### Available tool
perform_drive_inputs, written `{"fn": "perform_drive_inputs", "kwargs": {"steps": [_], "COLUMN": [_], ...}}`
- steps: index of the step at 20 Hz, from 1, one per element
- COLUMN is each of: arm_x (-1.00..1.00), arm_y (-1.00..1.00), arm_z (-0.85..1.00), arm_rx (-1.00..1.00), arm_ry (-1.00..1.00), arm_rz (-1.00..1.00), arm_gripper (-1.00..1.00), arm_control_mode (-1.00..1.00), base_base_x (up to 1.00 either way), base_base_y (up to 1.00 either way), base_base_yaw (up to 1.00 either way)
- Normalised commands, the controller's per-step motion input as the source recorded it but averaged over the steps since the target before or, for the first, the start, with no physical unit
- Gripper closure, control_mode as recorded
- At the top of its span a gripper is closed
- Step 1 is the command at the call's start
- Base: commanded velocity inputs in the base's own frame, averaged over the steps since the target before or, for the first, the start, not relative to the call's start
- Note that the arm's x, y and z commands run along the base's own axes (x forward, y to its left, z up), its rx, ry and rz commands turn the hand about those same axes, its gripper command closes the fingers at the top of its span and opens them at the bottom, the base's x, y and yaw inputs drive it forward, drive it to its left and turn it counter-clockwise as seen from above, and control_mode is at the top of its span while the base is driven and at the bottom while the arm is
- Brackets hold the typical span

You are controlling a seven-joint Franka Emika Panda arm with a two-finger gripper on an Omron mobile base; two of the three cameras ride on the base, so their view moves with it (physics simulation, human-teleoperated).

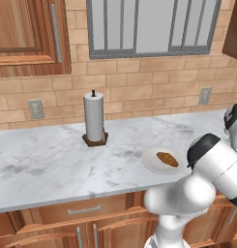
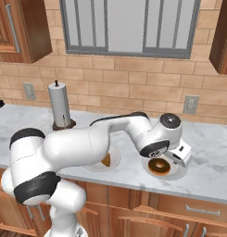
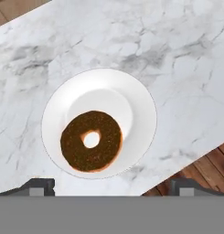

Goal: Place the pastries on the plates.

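pincer [image 3: 111,187]: jaws spread wide, the two dark tips standing far apart at the bottom of the hand view; nothing between them, nothing touched.
pincer position: hangs above the doughnut [image 3: 91,140], looking straight down on it.
doughnut: dark brown glaze, lies flat on a white plate [image 3: 141,105], off-centre toward one rim; plate sits on the marble worktop [image 3: 177,41] near its front edge.
croissant [image 1: 167,159]: golden brown, lies on the second plate [image 1: 150,162], also near the worktop's front edge.
paper towel roll [image 1: 94,117]: upright on a dark base, well behind the plates.
hidden: in the right base view the arm covers most of the croissant's plate [image 2: 113,159]; the hand covers part of the doughnut's plate, finger tips not clear there.
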Motion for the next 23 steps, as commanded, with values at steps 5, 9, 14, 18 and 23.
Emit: {"fn": "perform_drive_inputs", "kwargs": {"steps": [5,9,14,18,23], "arm_x": [-0.31,-0.11,-0.03,-0.08,-0.25], "arm_y": [0.80,0.96,1.00,1.00,1.00], "arm_z": [0.38,0.29,0.12,0.13,0.23], "arm_rx": [0.00,0.00,-0.01,-0.03,-0.03], "arm_ry": [0.00,0.01,0.00,0.02,0.02], "arm_rz": [0.01,0.00,0.00,0.00,0.00], "arm_gripper": [-1.00,-1.00,-1.00,-1.00,-1.00], "arm_control_mode": [-1.00,-1.00,-1.00,-1.00,-1.00], "base_base_x": [0.00,0.00,0.00,0.00,0.00], "base_base_y": [0.00,0.00,0.00,0.00,0.00], "base_base_yaw": [0.00,0.00,0.00,0.00,0.00]}}
